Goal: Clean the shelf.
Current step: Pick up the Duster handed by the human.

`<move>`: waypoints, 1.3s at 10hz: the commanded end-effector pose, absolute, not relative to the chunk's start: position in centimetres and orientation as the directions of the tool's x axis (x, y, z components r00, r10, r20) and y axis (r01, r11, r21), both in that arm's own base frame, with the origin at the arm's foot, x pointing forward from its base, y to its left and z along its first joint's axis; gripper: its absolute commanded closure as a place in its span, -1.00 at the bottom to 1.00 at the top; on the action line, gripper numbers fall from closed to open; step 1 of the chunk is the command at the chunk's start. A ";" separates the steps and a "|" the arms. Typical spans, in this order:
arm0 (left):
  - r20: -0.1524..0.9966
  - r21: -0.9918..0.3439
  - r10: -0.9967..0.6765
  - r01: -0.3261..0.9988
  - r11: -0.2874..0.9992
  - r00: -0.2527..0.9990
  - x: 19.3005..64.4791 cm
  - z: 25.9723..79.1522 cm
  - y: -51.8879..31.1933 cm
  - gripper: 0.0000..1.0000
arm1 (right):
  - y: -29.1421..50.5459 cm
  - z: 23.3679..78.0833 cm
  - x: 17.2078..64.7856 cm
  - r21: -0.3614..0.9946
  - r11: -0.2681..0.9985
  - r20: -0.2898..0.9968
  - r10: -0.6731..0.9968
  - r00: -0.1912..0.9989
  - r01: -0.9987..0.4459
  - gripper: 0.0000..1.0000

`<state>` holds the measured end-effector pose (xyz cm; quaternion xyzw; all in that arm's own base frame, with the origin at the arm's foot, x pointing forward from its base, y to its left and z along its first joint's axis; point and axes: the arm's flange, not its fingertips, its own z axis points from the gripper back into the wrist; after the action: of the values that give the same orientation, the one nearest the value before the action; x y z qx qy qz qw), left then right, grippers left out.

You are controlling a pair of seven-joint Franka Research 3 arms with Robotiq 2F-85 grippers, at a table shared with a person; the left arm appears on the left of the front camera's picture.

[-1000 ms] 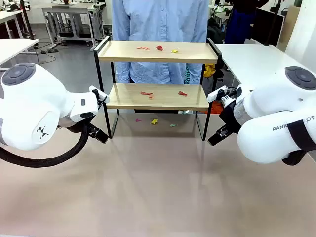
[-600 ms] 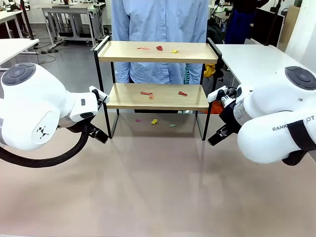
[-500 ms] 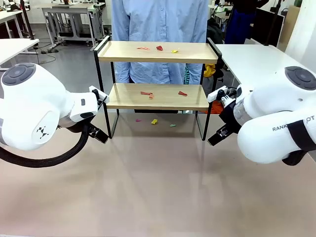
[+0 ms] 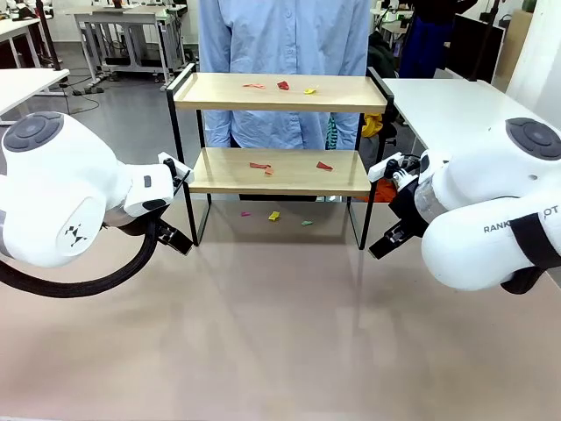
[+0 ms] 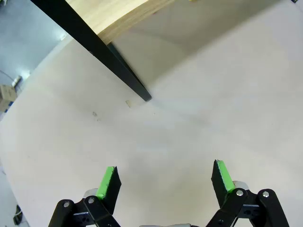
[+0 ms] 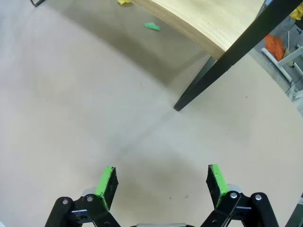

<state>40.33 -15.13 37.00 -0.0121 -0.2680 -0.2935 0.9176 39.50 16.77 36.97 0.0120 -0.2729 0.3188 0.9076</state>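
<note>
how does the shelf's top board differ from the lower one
The top board holds a yellow scrap among reddish ones; scraps on the lower board all look reddish. The top board has raised black end rails; the lower board sits between the legs. Both are light wood.

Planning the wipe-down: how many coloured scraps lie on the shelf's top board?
3, in a row mid-board on the shelf: orange scrap at picture left, red scrap in the middle, yellow scrap at right. None seems hidden.
</note>
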 end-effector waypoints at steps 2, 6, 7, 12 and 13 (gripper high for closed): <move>0.491 0.048 -0.553 0.612 0.789 0.673 42.0 42.3 -14.2 -1.00 | 14.3 42.8 41.7 -0.093 0.805 0.546 0.533 0.646 -0.586 -1.00; 0.531 -0.202 -0.575 0.752 0.628 0.623 46.3 50.0 -7.7 -1.00 | 4.6 48.6 45.2 0.024 0.810 0.652 0.432 0.624 -0.586 -1.00; 0.578 -0.237 -0.572 0.790 0.565 0.582 47.7 50.3 -5.7 -1.00 | 1.8 48.7 46.6 0.032 0.758 0.680 0.461 0.570 -0.651 -1.00; 0.878 -0.094 -0.438 0.967 0.235 0.192 52.9 46.8 2.8 -1.00 | -5.9 45.3 49.8 -0.036 0.529 0.807 0.516 0.287 -0.848 -1.00; 0.813 -0.154 -0.479 0.916 0.371 0.331 51.3 48.2 1.9 -1.00 | -4.3 48.2 46.6 -0.039 0.614 0.773 0.519 0.365 -0.789 -1.00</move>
<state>52.42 3.39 46.32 -0.3276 -0.3718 -0.4854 0.7203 47.21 -5.13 46.76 0.1901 -0.4002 0.4242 0.7898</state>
